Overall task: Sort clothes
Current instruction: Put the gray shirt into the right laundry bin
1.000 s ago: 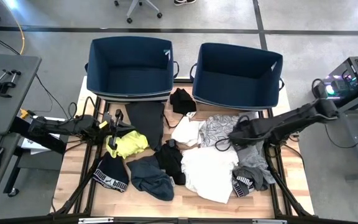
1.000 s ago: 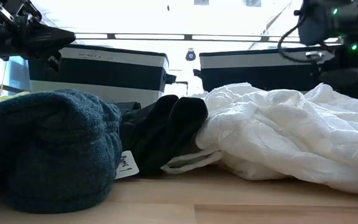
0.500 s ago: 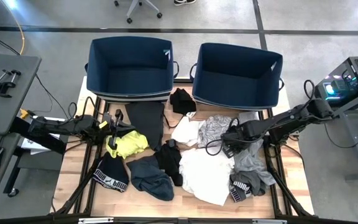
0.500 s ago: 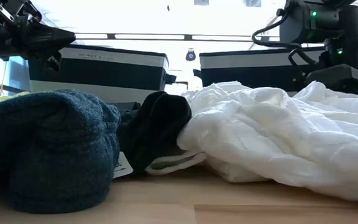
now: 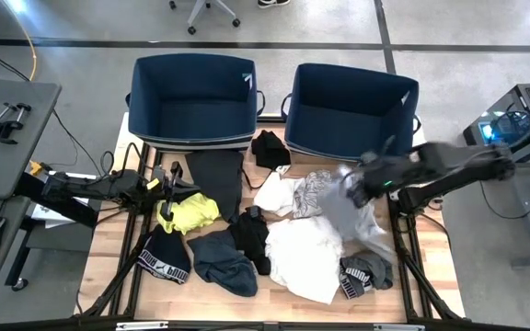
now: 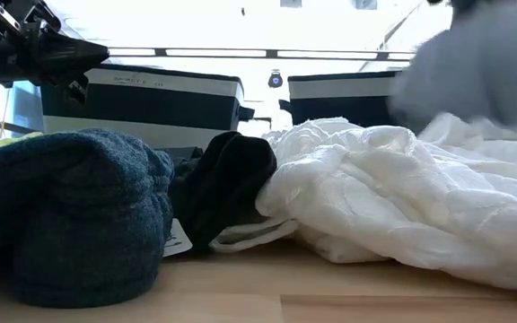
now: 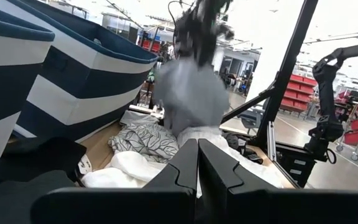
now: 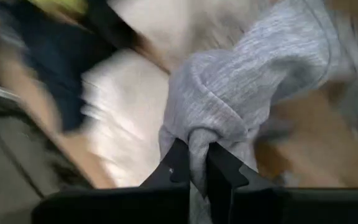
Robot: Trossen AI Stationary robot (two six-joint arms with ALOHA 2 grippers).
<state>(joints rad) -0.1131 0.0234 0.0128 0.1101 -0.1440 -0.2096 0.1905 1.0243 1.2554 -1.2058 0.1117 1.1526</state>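
A light grey garment is pinched between the fingers of the right gripper and is seen lifted off the pile, hanging over the right part of the table, just in front of the right bin; in the left wrist view it shows as a grey blur dangling above the patterned piece. The left gripper is kept clenched w/ nothing between its fingers, at the table's left side above the neon yellow garment. The rest of the clothes are spread over the table centre: a big white garment near the front, touching a black piece on its left; a dark blue-grey knit next to that, at the front; a black item w/ white lettering at front left; a dark grey item w/ lettering at front right. A small white piece and the grey patterned one lie side by side mid-table. A dark garment is laid flat in front of the left bin, and a small black one sits between the two bins. Contents of both bins can't be told apart from the dark lining.
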